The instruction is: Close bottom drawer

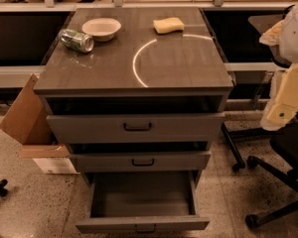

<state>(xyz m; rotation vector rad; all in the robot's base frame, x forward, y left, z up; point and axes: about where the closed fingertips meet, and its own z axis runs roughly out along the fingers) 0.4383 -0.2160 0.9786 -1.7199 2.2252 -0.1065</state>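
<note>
Dim warm light from above; a glare arc (pixel 135 63) crosses the worktop (pixel 188 63), the bottom drawer (pixel 141 197) shadowed inside, the claw (pixel 287 95) pale at the right edge

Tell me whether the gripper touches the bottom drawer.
Apart: camera view shows the gripper at the right edge, well clear of the open bottom drawer.

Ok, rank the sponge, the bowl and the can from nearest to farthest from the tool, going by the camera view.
The tool hangs at the right edge of the view, beside the cabinet top.
1. sponge: back right of the top, nearest.
2. bowl: back left.
3. can: on its side at the far left edge, farthest.
</note>
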